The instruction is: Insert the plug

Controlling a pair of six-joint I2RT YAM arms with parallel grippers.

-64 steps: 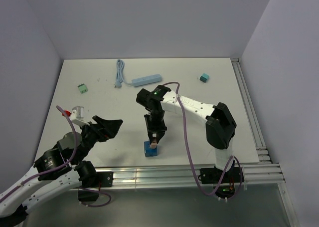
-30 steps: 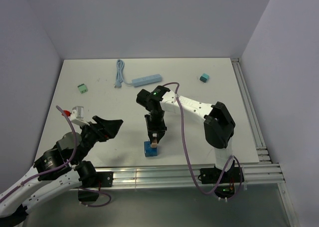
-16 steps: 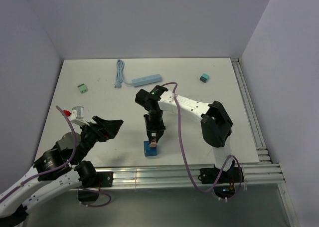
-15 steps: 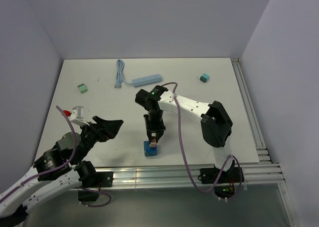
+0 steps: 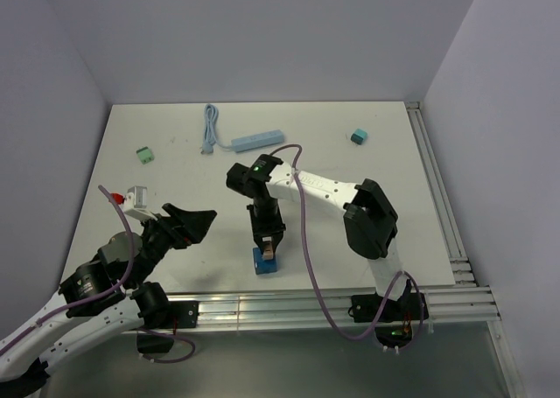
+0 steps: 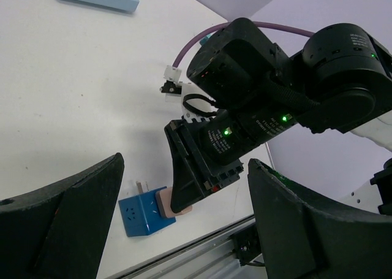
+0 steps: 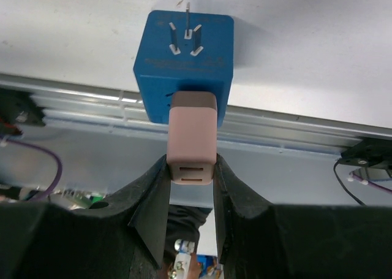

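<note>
Looking through the right wrist camera, the right end effector [image 7: 191,162] is clamped narrow on the plug [image 7: 192,138], a little pink block pinched on both sides by the fingers. The plug's long axis runs in line with the fingers. Its front end points straight at the blue cube [image 7: 184,52] and butts against the cube's near face, and its back end, with two slots, faces the camera. I honestly can't tell how deep it sits. The cube's metal prongs stick out of a different face. From above, the cube rests on the surface [image 5: 175,166] close to the near edge, just ahead of the rail [image 5: 289,306], with the right arm reaching down over it. The left end effector [image 5: 197,219] hangs well off to the left, jaws spread wide with nothing between them. A power strip [image 5: 258,140] lies far back.
</note>
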